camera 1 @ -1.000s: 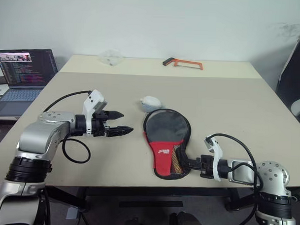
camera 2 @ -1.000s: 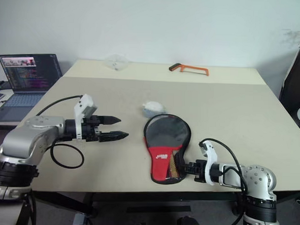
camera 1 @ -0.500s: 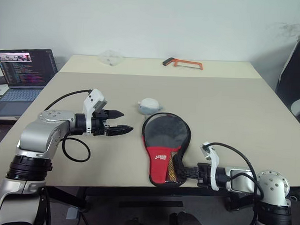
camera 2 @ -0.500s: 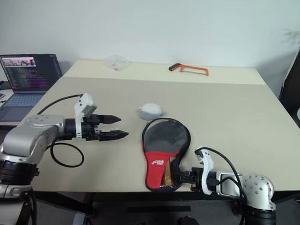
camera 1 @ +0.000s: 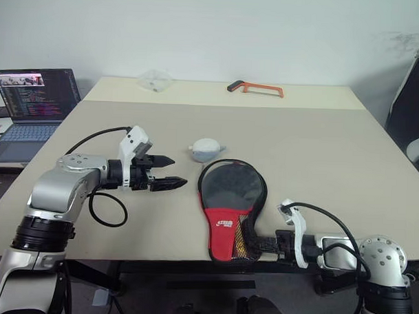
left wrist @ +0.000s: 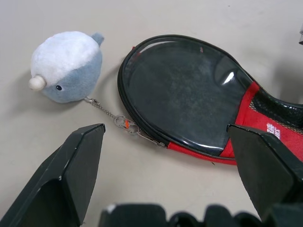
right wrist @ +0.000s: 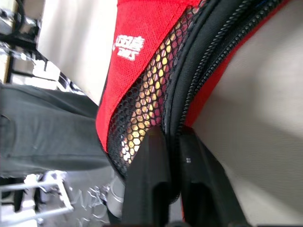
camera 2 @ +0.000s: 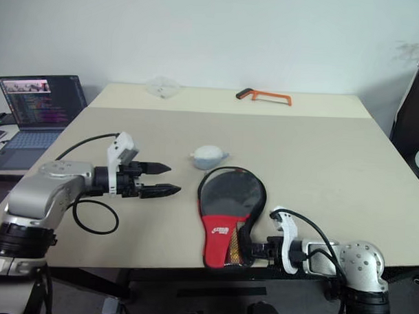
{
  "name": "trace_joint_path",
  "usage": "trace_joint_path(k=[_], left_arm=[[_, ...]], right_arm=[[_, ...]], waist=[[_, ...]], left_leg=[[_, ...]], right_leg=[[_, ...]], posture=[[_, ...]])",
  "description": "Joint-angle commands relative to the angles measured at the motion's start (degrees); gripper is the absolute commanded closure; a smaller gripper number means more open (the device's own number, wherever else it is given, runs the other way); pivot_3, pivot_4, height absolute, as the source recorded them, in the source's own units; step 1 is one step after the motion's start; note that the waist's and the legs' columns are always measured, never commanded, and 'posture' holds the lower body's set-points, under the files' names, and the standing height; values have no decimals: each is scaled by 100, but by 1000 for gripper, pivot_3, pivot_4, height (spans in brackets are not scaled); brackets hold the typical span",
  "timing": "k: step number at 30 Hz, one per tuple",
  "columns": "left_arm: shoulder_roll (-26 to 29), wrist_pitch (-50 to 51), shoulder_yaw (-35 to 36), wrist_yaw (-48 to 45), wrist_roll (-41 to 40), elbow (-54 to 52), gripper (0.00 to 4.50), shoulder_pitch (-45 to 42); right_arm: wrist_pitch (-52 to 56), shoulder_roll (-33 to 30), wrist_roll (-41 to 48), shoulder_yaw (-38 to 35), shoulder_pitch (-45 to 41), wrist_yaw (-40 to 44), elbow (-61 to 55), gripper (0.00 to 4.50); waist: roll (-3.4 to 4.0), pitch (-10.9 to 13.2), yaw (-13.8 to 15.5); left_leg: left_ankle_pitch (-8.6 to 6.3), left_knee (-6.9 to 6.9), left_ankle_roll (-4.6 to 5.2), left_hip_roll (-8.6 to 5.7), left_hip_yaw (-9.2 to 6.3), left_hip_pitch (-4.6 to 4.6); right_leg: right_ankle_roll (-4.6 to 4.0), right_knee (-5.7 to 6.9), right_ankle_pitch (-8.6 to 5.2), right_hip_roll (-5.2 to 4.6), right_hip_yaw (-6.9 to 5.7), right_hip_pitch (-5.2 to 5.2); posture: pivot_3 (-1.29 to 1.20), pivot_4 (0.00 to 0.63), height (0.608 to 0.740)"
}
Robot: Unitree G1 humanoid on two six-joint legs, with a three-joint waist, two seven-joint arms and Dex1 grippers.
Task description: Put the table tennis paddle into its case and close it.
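A beige table stands before a pale wall. The right claw is clamped on the zipped edge of the case at its handle end, by the table's near edge. The case lies flat. The left claw hovers spread apart just beside it, near a plush keychain chained to the zip.
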Motion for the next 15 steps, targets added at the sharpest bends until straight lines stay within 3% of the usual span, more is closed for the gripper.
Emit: trace_joint_path(k=[1, 9, 12, 15], left_arm=[[15, -116, 64, 0, 21, -25, 0, -154], [-144, -318, 165, 315, 159, 233, 0, -252], [-430, -474, 157, 643, 272, 535, 0, -475], [-899, -907, 140, 1328, 625, 1126, 0, -882]], right_arm=[[28, -361, -116, -1, -338, 169, -237, 3009], [-656, -2626, -786, 661, -918, 1696, -1186, 193], [-1483, -3059, -1406, 1025, -1338, 2269, -1232, 41], [-2696, -2428, -2553, 1714, -2057, 2063, -945, 41]], waist=[[0, 0, 0], [-1, 2, 18], [-7, 4, 26], [-10, 4, -1]], left_leg=[[0, 1, 0, -1, 1, 0], [0, 3, 1, -4, -3, -3], [-1, 6, 1, -6, -4, -2], [0, 12, 1, -4, 9, 4]], right_leg=[[1, 0, 1, 0, 0, 0], [9, -9, 0, 1, -7, 5], [12, -10, 0, 1, -10, 10], [27, -8, 9, 1, -3, 11]], posture=[[0, 150, 740], [0, 150, 740], [0, 150, 740], [0, 150, 740]])
